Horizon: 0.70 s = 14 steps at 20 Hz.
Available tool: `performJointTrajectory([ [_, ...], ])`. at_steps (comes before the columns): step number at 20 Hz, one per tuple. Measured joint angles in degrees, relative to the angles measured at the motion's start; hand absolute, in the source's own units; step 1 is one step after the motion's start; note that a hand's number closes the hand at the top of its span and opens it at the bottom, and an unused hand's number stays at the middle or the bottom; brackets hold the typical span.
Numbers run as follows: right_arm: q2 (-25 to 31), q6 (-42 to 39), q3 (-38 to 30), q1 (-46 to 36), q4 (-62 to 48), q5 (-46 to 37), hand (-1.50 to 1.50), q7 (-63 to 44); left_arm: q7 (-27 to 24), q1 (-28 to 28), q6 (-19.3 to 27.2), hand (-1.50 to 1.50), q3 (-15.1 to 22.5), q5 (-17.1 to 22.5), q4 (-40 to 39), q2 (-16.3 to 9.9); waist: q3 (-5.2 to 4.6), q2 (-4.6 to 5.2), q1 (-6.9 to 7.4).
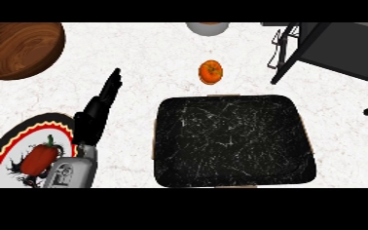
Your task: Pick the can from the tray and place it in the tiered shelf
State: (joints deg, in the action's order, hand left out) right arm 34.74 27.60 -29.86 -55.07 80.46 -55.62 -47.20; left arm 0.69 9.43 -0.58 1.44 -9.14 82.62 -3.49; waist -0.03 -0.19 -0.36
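Note:
The black tray (233,141) lies at the centre right of the counter, and nothing shows on its scratched surface. No can is in view. The dark tiered shelf (327,46) stands at the far right corner, partly cut off by the view's edge. My left hand (97,109) lies on the counter left of the tray, open, with straight fingers pointing away from me and holding nothing. My right hand is out of view; only a tiny dark speck (365,112) shows at the right edge, and I cannot tell what it is.
A round orange fruit (210,72) lies just beyond the tray. A grey cup (208,28) stands at the far edge. A wooden bowl (25,48) sits far left. A patterned plate (22,134) with a red pepper (42,158) is near left.

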Motion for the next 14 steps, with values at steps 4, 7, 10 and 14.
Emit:
performJointTrajectory([
  [4, 3.85, -5.39, -3.98, 2.08, 6.80, 1.14, -1.50, -5.37, 0.74, -1.41, -0.43, 0.00, -0.16, 0.36, 1.50, -0.44, 0.00, -0.24, -0.45],
  [7, 5.92, -11.42, -8.27, 5.67, 11.60, 4.02, -1.50, -9.15, 1.24, -1.46, -0.22, 0.00, -0.63, 0.46, 1.69, -0.62, 0.01, -0.43, -1.27],
  [10, 7.41, -18.44, -12.91, 10.71, 17.43, 8.12, -1.50, -11.29, 1.86, -1.74, -0.48, 0.00, -1.65, 0.97, 2.37, -1.54, 0.04, -0.69, -2.23],
  [14, 9.79, -28.20, -20.19, 17.32, 24.92, 14.52, -1.50, -12.41, 1.31, -3.08, -0.36, 0.00, -1.87, 1.01, 2.64, -1.60, 0.05, -0.85, -2.99],
])
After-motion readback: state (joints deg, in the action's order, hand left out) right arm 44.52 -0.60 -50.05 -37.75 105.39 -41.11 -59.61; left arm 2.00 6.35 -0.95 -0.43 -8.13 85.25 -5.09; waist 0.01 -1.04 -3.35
